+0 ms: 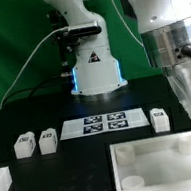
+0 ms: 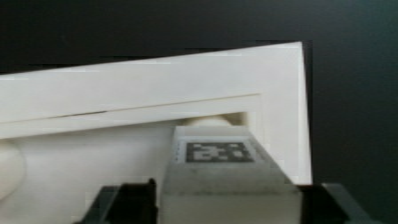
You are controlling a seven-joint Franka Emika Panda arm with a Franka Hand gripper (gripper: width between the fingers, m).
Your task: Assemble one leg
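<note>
Leg held in my gripper above white tray; green backdrop behind.

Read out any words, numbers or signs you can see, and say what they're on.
No words or numbers can be read.
A black triangle sign on the robot base: symbol too small to read.
Otherwise only marker tags, patterns not text, on the marker board, the leg and the white blocks.
</note>
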